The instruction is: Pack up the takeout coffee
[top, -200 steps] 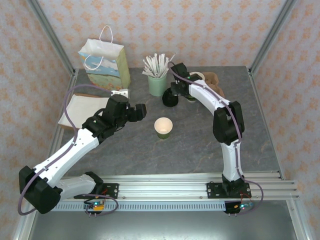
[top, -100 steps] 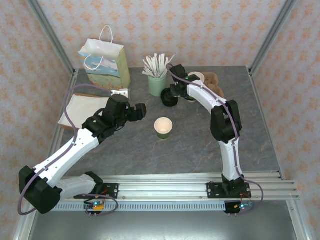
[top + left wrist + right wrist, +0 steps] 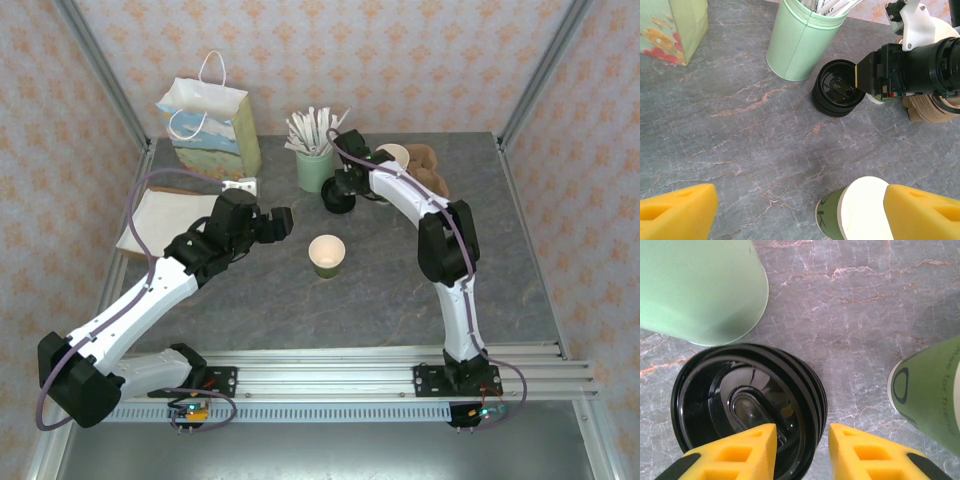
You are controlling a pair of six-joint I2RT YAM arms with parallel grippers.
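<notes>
Green paper outside and cream inside, the open-topped takeout cup (image 3: 327, 255) stands mid-table, the nearest thing to the arm bases. The left gripper (image 3: 279, 222) hangs just to its left and apart from it, jaws wide and holding nothing. Its wrist camera places the cup low between the yellow fingers (image 3: 677, 215), nearer one than the other. Farther back, the stack of black lids (image 3: 338, 198) sits just beside the pale green mug (image 3: 314, 168). The right gripper (image 3: 801, 432) is down at that stack, jaws narrow. One finger is over the top lid's recess and the other outside the stack's wall; whether they pinch the rim I cannot tell. The overhead view hides that straddle beneath the wrist, while the right wrist view lays it plain. At the back left stands the gift bag (image 3: 212, 125).
</notes>
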